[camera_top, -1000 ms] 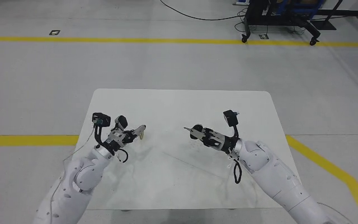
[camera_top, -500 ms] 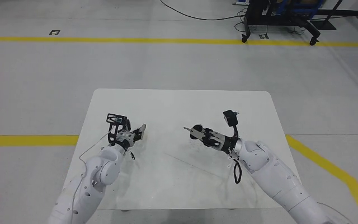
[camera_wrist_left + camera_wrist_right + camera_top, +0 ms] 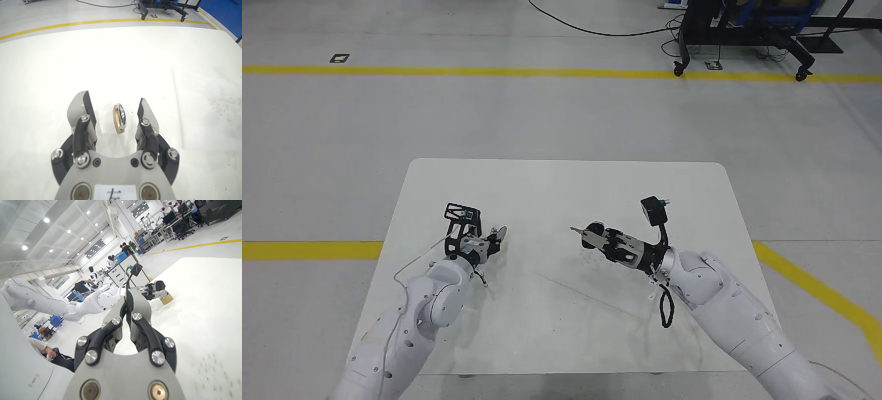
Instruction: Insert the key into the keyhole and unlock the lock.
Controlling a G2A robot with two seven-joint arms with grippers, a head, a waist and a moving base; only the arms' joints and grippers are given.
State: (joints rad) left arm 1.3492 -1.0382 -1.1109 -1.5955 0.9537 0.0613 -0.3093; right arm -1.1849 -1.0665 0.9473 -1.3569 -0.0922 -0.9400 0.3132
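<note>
A small brass lock [image 3: 119,121] with a silver shackle stands on its edge on the white table [image 3: 642,190]. My left gripper [image 3: 114,98] is open around it, one finger on each side, with gaps to both. In the top view this gripper [image 3: 492,240] sits left of the table's centre. My right gripper [image 3: 589,235] hovers right of centre, shut on a thin silver key [image 3: 576,231] whose tip points toward the lock. In the right wrist view the pressed-together fingers [image 3: 130,302] hide the key, and the lock [image 3: 167,298] shows beyond them at the left gripper [image 3: 160,291].
A faint crease line [image 3: 176,106] runs across the table surface beside the left gripper. A yellow floor line [image 3: 542,72] and a black wheeled stand [image 3: 742,35] lie well beyond the table's far edge. People and benches stand in the room behind.
My left arm has swung inward and its wrist has rolled, so its camera mount now sits over the gripper. The lock stays at about the same spot. My right arm has not moved.
</note>
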